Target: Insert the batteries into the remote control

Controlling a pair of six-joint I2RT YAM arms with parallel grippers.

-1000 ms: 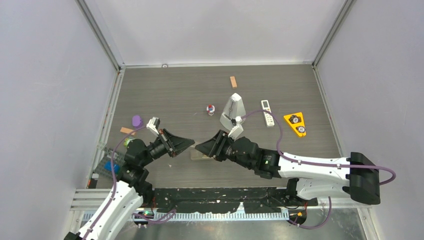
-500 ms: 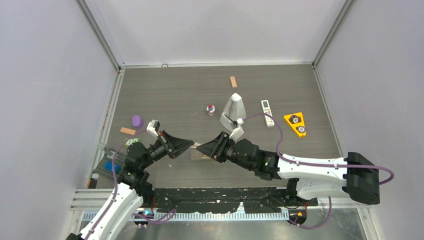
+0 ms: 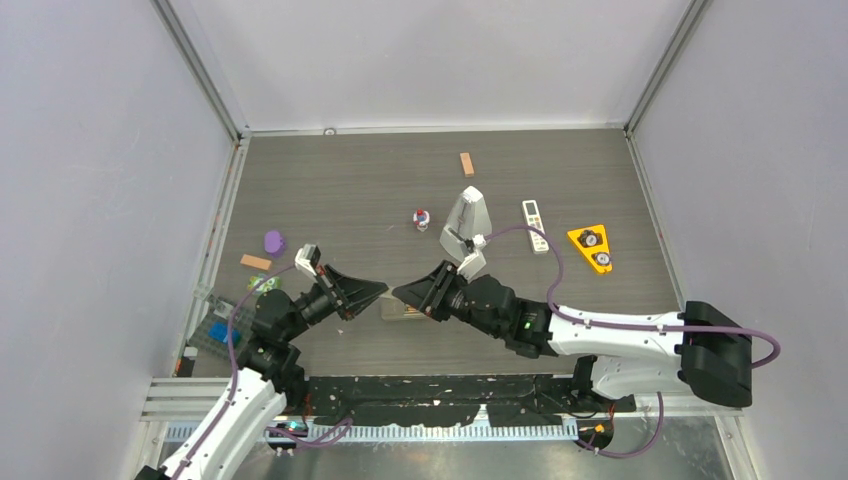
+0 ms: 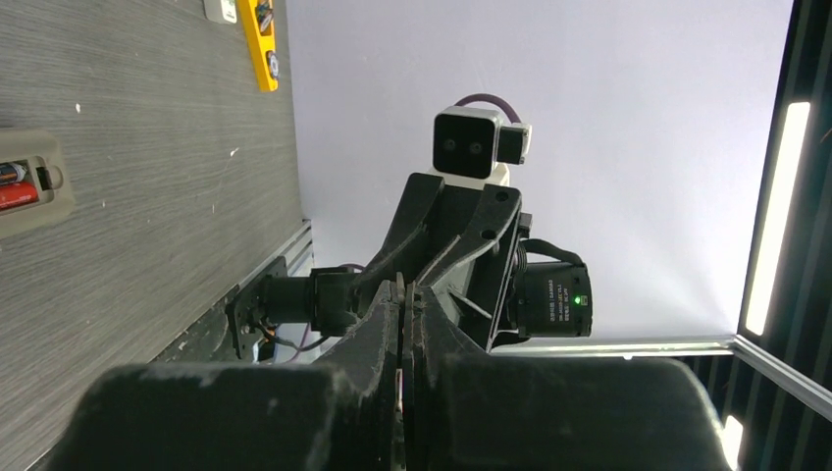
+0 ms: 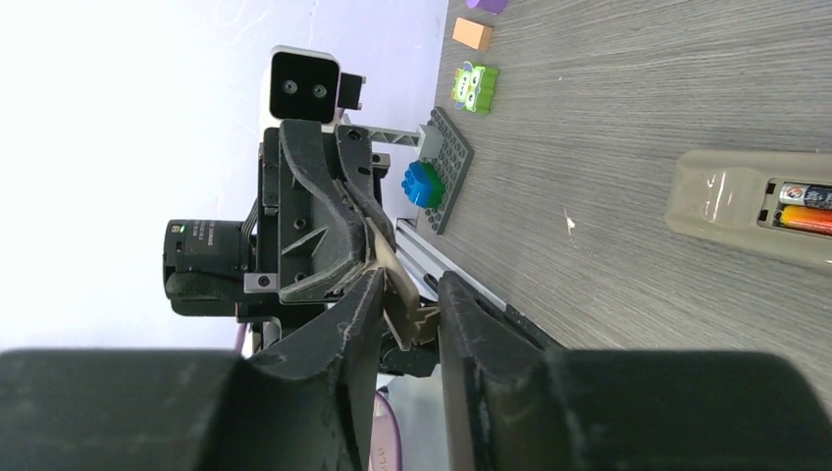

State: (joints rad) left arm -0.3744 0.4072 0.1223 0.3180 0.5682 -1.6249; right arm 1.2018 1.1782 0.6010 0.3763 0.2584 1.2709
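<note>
The grey-brown remote control (image 3: 400,312) lies on the table under both grippers' tips. Its open compartment shows in the right wrist view (image 5: 736,201), with two batteries (image 5: 806,192) with red and orange ends inside. It appears again at the left edge of the left wrist view (image 4: 34,186). My left gripper (image 3: 381,290) is shut on a thin beige cover (image 5: 392,280) held above the table. My right gripper (image 5: 407,299) meets it tip to tip and is closing on the cover's free end.
A grey metronome (image 3: 466,222), a white buttoned remote (image 3: 535,226) and a yellow triangle (image 3: 591,248) stand behind the right arm. At the left are a purple piece (image 3: 273,241), an orange block (image 3: 254,262), a green toy (image 3: 262,284) and a grey plate with a blue brick (image 3: 215,332).
My right gripper's jaws have narrowed onto the cover's end. The left gripper has stayed shut on the cover and hardly moved.
</note>
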